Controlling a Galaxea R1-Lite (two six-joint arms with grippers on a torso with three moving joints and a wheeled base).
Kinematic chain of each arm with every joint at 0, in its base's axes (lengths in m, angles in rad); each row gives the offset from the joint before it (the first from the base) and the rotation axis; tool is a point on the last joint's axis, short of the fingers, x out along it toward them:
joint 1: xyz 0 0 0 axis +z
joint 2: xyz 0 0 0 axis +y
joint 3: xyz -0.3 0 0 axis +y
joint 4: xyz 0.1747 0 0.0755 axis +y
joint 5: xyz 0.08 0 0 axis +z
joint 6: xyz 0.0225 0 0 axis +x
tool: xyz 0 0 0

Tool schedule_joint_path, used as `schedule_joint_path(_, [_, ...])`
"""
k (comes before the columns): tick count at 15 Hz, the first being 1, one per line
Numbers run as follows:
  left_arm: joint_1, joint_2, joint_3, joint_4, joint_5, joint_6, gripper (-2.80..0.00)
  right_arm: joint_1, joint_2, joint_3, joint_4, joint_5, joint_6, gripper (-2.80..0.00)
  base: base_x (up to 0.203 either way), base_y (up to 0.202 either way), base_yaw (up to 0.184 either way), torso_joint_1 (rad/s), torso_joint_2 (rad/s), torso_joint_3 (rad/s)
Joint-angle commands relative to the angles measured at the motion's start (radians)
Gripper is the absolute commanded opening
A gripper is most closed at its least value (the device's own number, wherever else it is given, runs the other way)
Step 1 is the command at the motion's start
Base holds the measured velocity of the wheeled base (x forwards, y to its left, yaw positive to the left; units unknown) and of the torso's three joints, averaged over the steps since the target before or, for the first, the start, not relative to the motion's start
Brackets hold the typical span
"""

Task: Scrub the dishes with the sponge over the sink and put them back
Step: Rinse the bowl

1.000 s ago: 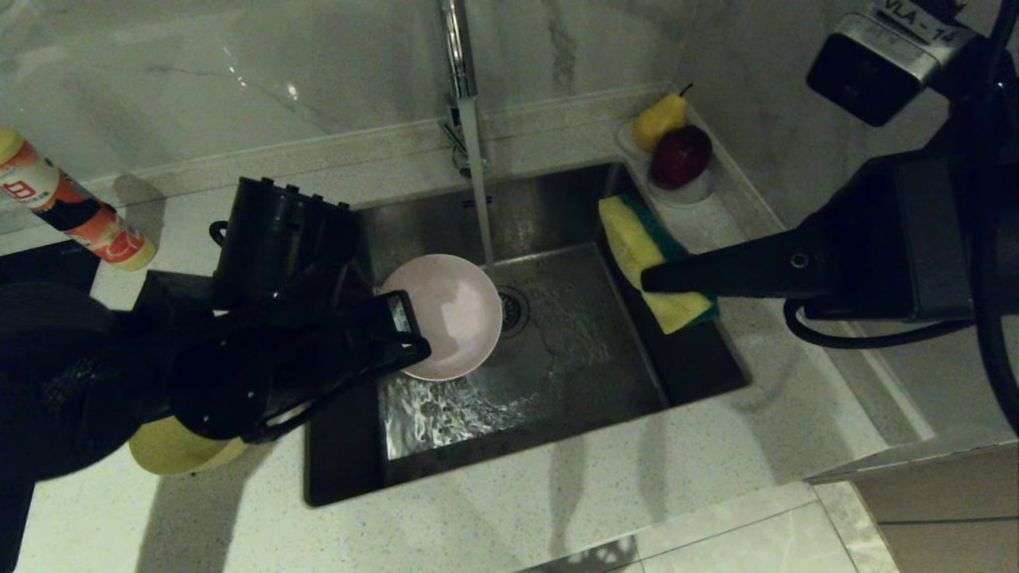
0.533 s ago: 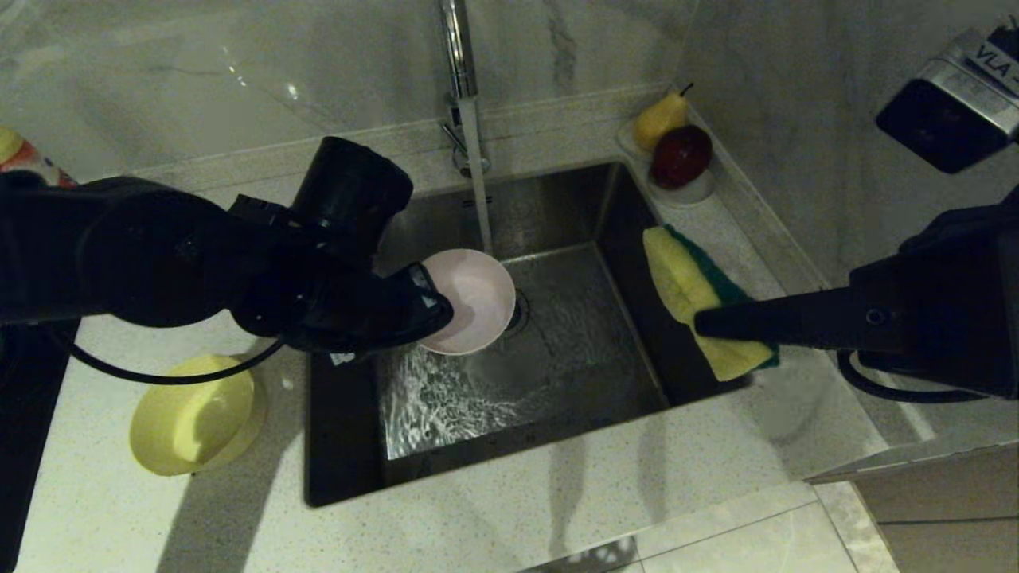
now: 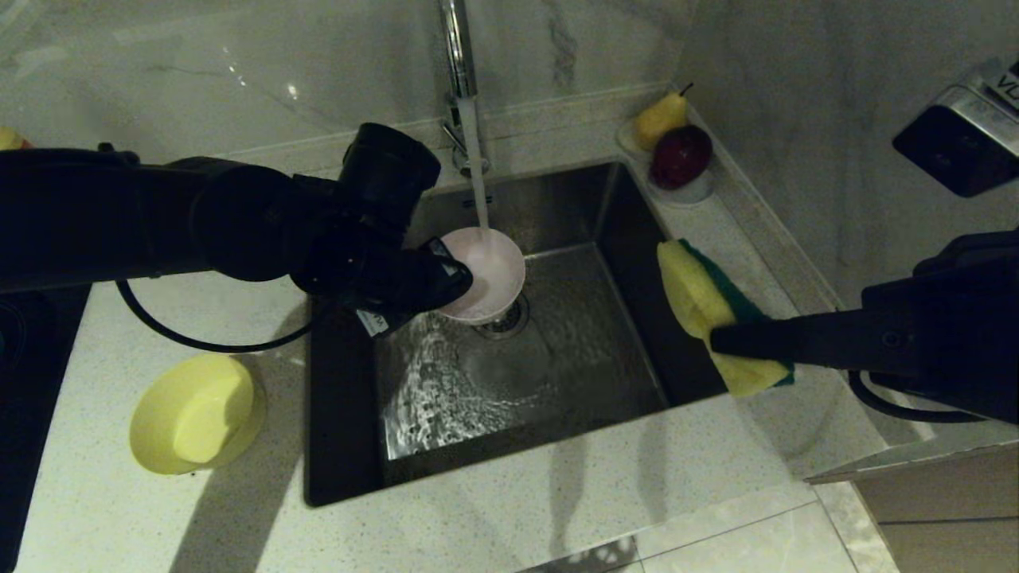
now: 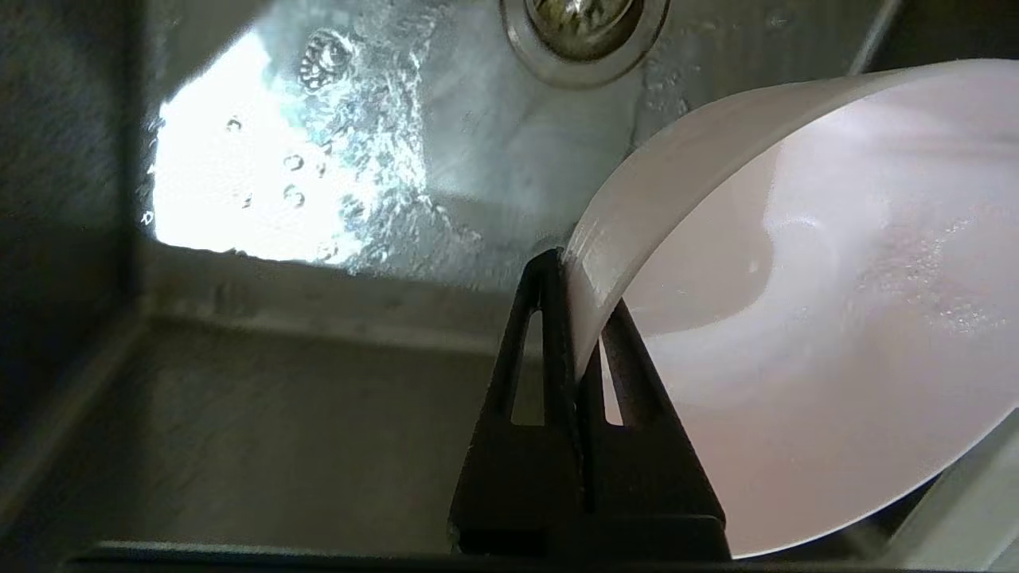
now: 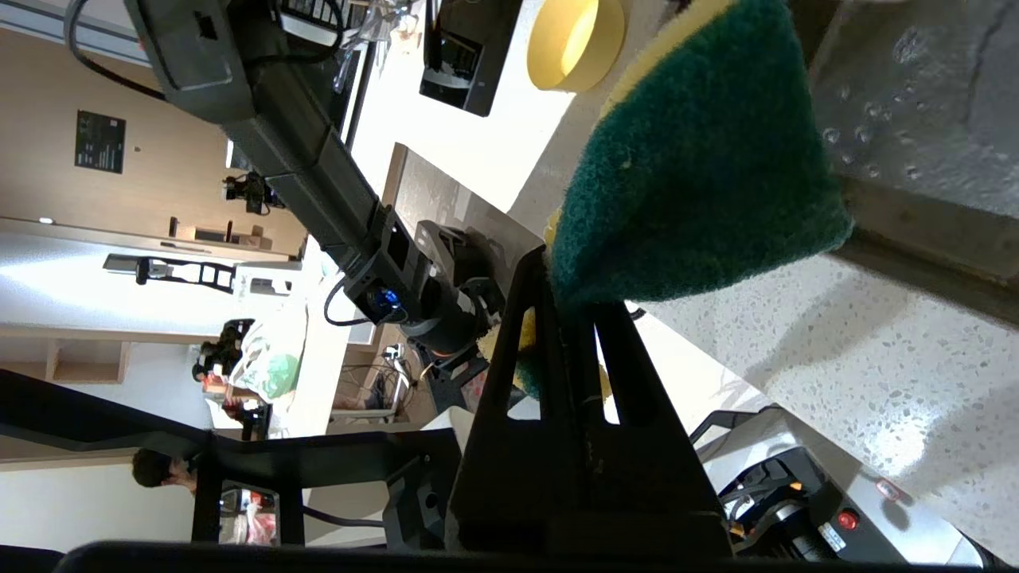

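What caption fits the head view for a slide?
Left hand holds the pink bowl under the running tap over the sink; right hand grips the sponge.

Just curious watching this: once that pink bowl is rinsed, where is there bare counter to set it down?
The front counter along the sink's near edge is bare. The left counter between the sink and the yellow bowl is open too. The back right corner is crowded: a saucer of fruit fills it.

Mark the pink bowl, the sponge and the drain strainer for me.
pink bowl (image 3: 495,267): head view, on its wet inside, under the running water.
sponge (image 3: 694,296): head view, on the yellow foam above the right gripper's grip.
drain strainer (image 4: 585,17): left wrist view, on its metal centre.
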State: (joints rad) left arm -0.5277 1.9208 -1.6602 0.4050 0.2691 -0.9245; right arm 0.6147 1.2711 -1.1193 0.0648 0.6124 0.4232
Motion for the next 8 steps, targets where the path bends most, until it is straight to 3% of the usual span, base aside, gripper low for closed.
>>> schedule_joint_path(1, [0.015,0.038,-0.042,0.003,0.002,-0.005,-2.80,0.000,0.002,0.003,0.000,0.004,0.002,-2.80,0.000,0.000,0.000,0.000,0.00,0.000])
schedule_joint_path(8, [0.023,0.062,-0.087,0.003,0.002,-0.019,-2.80,-0.001,0.016,0.036,-0.057,0.003,0.002,-2.80,0.000,0.000,0.000,0.000,0.00,0.000])
